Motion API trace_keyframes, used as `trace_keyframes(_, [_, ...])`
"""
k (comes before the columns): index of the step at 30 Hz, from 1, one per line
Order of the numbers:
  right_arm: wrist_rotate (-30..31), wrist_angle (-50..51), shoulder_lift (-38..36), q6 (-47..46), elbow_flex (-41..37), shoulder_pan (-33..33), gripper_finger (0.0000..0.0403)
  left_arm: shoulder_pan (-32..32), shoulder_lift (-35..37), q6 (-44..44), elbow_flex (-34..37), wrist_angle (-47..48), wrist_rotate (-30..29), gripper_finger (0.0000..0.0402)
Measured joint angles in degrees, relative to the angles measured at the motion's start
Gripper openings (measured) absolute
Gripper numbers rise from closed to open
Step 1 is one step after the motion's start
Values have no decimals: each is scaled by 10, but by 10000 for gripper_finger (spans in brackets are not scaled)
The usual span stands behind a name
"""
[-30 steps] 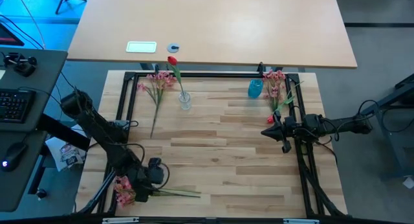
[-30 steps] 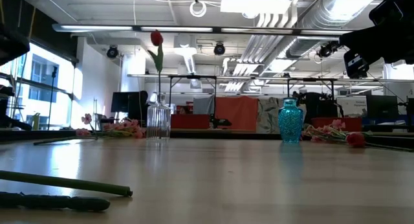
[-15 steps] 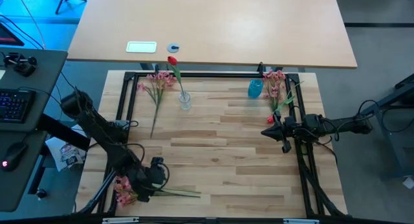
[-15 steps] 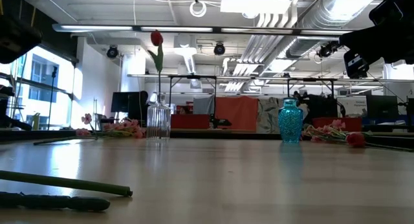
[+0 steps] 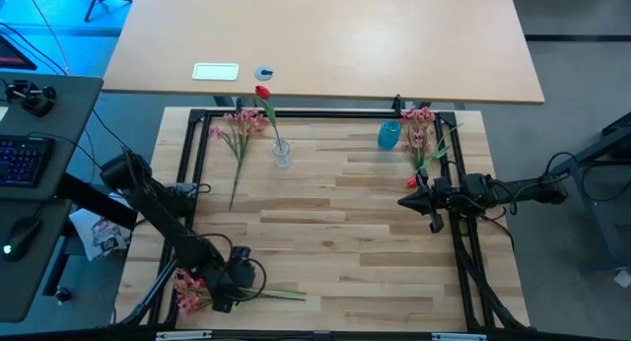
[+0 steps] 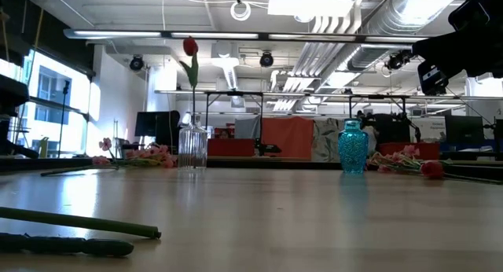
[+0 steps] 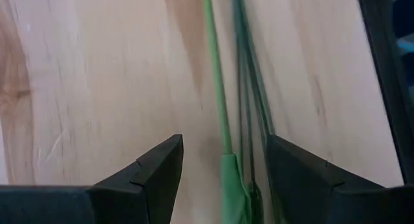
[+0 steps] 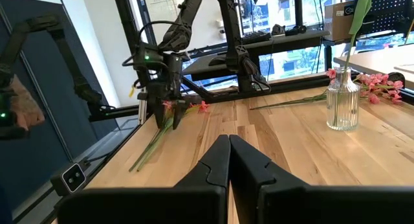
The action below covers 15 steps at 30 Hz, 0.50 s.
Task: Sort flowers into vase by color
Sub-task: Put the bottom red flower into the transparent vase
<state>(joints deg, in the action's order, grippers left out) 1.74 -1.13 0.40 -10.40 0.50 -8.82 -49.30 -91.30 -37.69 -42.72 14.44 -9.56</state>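
Note:
Pink flowers (image 5: pixel 187 288) lie at the table's near left, their green stems (image 7: pixel 220 114) running toward the right. My left gripper (image 5: pixel 235 282) stands open over those stems, pointing steeply down, one finger on each side without touching. A clear vase (image 5: pixel 282 154) at the far left holds a red flower (image 5: pixel 262 93). A blue vase (image 5: pixel 389 134) stands at the far right. More pink flowers (image 5: pixel 237 126) lie beside the clear vase, and others (image 5: pixel 420 124) beside the blue one. My right gripper (image 5: pixel 412 198) waits shut at the right edge, near a red flower (image 5: pixel 412 182).
A black metal frame (image 5: pixel 192 154) runs along the table's left, far and right edges. In the low view the near stems (image 6: pixel 78 222) lie flat on the wood. Bare wood (image 5: pixel 345 233) fills the table's middle between both arms.
My left gripper has sunk toward the stems at the table's near left and shifted a little toward the near edge, still open. The flowers have not moved.

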Motion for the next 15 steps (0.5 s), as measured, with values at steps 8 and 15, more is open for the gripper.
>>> trace_keyframes(8, [0, 0, 0, 0, 0, 0, 0, 6, 2, -23, 0, -2, 0, 211])
trace_keyframes(15, [0, 0, 0, 0, 0, 0, 0, 5, 2, -18, 0, 31, 6, 209])
